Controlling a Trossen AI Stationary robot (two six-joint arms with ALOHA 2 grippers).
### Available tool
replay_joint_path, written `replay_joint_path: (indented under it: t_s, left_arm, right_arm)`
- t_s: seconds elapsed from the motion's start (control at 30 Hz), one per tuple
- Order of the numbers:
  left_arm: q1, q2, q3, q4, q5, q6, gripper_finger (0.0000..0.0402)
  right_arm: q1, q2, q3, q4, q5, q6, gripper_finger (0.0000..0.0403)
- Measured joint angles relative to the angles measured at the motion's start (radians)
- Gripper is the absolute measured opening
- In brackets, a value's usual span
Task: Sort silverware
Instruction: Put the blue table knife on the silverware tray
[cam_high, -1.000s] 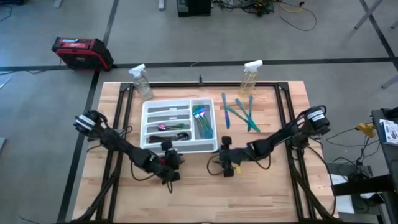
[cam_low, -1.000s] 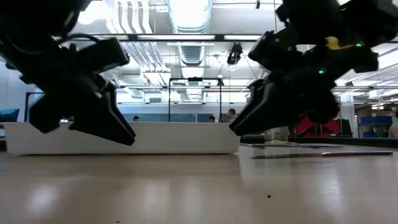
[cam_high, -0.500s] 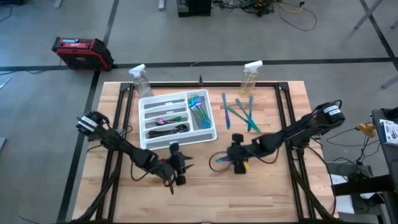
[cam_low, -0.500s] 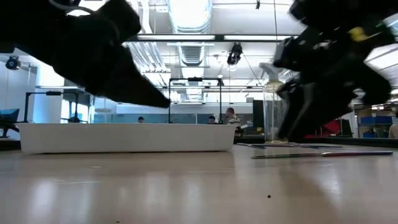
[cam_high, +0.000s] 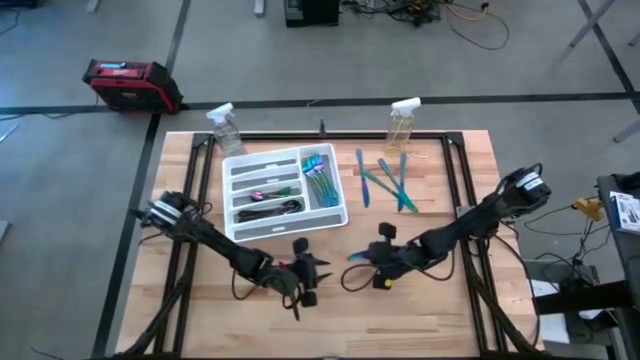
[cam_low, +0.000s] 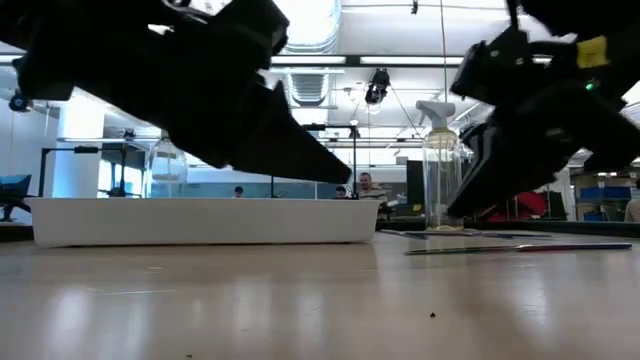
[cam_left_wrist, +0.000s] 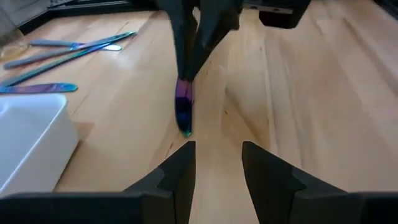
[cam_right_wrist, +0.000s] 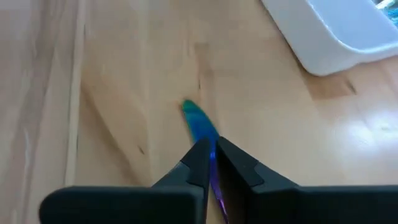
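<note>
High view: white tray (cam_high: 237, 225) on bench (cam_high: 440, 310), partly filled with silverware (cam_high: 318, 178); more loose pieces (cam_high: 385, 180) well right of it, near a spray bottle (cam_high: 402, 123). Right pincer (cam_high: 375, 262) low at bench centre with one utensil (cam_high: 356, 256); left pincer (cam_high: 308, 279) just beside, facing it.

Low view: tray wall (cam_low: 200, 222) beyond both dark arms; loose pieces (cam_low: 520, 247) flat on bench.

Left wrist view: left pincer (cam_left_wrist: 216, 167) parted, empty, aimed at iridescent utensil (cam_left_wrist: 184, 112) hanging from right arm.

Right wrist view: right pincer (cam_right_wrist: 212, 152) closed on utensil (cam_right_wrist: 200, 124), tip clear of tray corner (cam_right_wrist: 336, 37).

Step judged: transfer of one piece. Next: carry to matching compartment, or hand over.
</note>
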Motion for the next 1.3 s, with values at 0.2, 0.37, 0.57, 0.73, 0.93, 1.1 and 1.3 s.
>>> replay_joint_path:
  t_s: [0.2,0.37,0.57,0.73,0.93,1.1,1.3]
  left_arm:
    - [0.007,0.011,0.023,-0.084,0.001,-0.023,0.0117]
    - [0.011,0.008,0.016,-0.088,0.0,-0.053,0.0117]
    - [0.012,0.005,0.01,-0.105,-0.002,-0.055,0.0117]
    - [0.012,0.004,0.006,-0.107,-0.002,-0.067,0.0117]
    - [0.013,0.007,-0.005,-0.117,-0.006,-0.087,0.0116]
    - [0.023,0.007,-0.009,-0.112,-0.012,-0.082,0.0116]
    - [0.035,0.008,-0.009,-0.111,-0.012,-0.084,0.0116]
  right_arm:
    - [-0.03,0.13,0.05,0.059,-0.053,-0.005,0.0002]
    - [-0.061,0.246,0.164,0.078,-0.041,-0.048,0.0001]
    - [-0.054,0.307,0.314,0.018,-0.061,-0.142,0.0]
    - [-0.05,0.241,0.349,-0.243,0.043,-0.09,0.0]
    - [-0.05,0.209,0.305,-0.459,0.102,0.065,0.0]
    - [-0.057,0.217,0.262,-0.329,0.061,0.105,0.0]
    - [-0.061,0.244,0.248,-0.048,0.007,-0.005,0.0]
